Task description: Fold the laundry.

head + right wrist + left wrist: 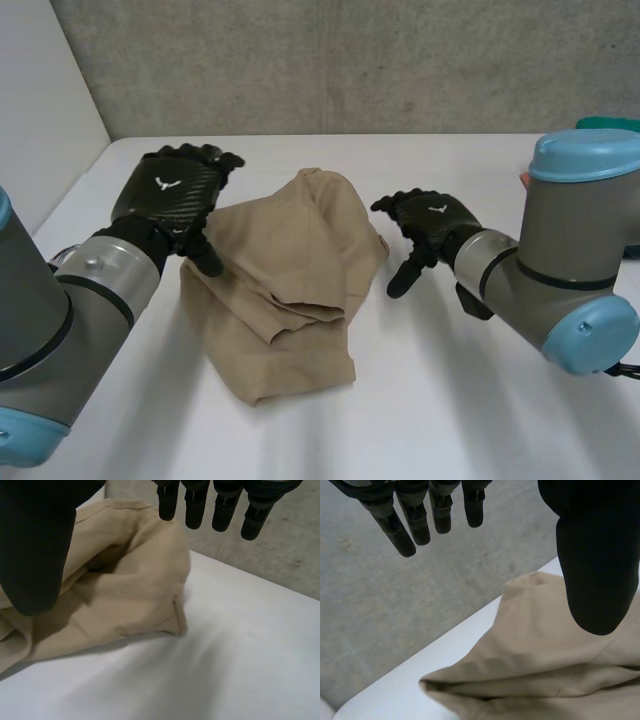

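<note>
fingers [417, 527], left hand [175, 195]: straight and spread, gripping nothing, thumb over the cloth's edge
fingers [195, 510], right hand [432, 222]: loosely extended, empty, just beside the cloth's other side
cloth [290, 270]: tan, rumpled, partly folded, lying between the two hands
bench [470, 400]: white, cloth near its middle

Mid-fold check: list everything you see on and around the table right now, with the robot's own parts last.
cloth: one, beige, crumpled and partly folded, mid-table
table: one, white, under the cloth
wall: one, grey concrete, behind the table
teal object: one, far right, behind the right arm; too hidden to identify
left robot hand: one, black, open, at the cloth's left edge
right robot hand: one, black, open, beside the cloth's right edge
left arm: one, grey with a light-blue cap
right arm: one, grey with light-blue caps
</note>
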### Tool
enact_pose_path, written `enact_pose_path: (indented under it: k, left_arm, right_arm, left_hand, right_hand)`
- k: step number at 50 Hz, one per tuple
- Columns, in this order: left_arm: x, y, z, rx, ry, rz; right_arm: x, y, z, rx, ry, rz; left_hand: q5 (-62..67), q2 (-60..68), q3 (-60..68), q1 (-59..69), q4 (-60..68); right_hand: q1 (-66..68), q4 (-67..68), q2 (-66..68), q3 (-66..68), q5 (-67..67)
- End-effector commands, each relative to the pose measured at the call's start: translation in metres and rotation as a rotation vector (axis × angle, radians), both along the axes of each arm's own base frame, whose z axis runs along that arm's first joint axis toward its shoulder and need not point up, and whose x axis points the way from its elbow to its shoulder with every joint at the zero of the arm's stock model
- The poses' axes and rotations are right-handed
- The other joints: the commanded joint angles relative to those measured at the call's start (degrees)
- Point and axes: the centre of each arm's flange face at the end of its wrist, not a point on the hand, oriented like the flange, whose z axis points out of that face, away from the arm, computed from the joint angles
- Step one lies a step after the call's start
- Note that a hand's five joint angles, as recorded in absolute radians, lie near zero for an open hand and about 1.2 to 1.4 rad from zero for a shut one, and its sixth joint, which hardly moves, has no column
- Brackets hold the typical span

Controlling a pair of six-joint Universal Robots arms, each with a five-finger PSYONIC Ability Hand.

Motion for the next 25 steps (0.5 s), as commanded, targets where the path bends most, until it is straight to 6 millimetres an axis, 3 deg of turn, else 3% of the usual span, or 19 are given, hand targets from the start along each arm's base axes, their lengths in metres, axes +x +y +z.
enact_pose_path:
  k: [1, 4, 10, 15, 17, 19, 23, 25]
  left_arm:
    - [-0.014, 0.013, 0.003, 0.096, -0.063, -0.172]
    - [-0.02, 0.01, -0.009, 0.158, -0.091, -0.207]
    - [-0.043, -0.015, -0.043, 0.212, -0.16, -0.194]
    - [-0.06, -0.029, -0.082, 0.223, -0.281, -0.153]
    - [-0.065, -0.035, -0.1, 0.215, -0.347, -0.135]
    - [-0.068, -0.039, -0.105, 0.198, -0.376, -0.126]
    - [-0.073, -0.044, -0.099, 0.146, -0.371, -0.123]
    - [-0.075, -0.043, -0.086, 0.109, -0.331, -0.117]
  right_arm:
    - [-0.009, -0.033, -0.008, 0.014, -0.058, -0.071]
    - [-0.005, -0.045, -0.017, 0.023, -0.079, -0.067]
    - [0.023, -0.073, -0.044, 0.021, -0.115, -0.015]
    - [0.045, -0.081, -0.061, 0.019, -0.136, 0.009]
    - [0.053, -0.082, -0.07, 0.031, -0.14, 0.008]
    - [0.058, -0.083, -0.075, 0.036, -0.143, 0.007]
    - [0.064, -0.082, -0.083, 0.046, -0.144, 0.002]
    - [0.061, -0.084, -0.082, 0.049, -0.139, -0.011]
  left_hand:
    - [-2.76, -1.66, -1.99, -0.92, -1.52]
    - [-2.76, -1.66, -1.99, -0.92, -1.52]
    - [-2.76, -1.66, -1.99, -0.92, -1.52]
    - [-2.76, -1.66, -1.99, -0.92, -1.52]
    - [-2.76, -1.66, -1.99, -0.92, -1.52]
    - [-2.4, -1.29, -1.63, -0.55, -1.15]
    - [21.43, 22.53, 22.2, 23.28, 22.68]
    - [47.65, 48.75, 48.42, 49.49, 48.89]
  right_hand:
    - [-2.74, -1.95, -1.72, -1.85, -2.66]
    - [-2.74, -1.95, -1.72, -1.85, -2.66]
    - [-2.74, -1.95, -1.72, -1.85, -2.66]
    - [-1.91, -1.13, -0.9, -1.02, -1.83]
    - [5.12, 5.9, 6.13, 6.01, 5.2]
    - [10.02, 10.81, 11.03, 10.91, 10.1]
    - [29.02, 29.8, 30.03, 29.91, 29.1]
    - [54.84, 55.62, 55.85, 55.73, 54.92]
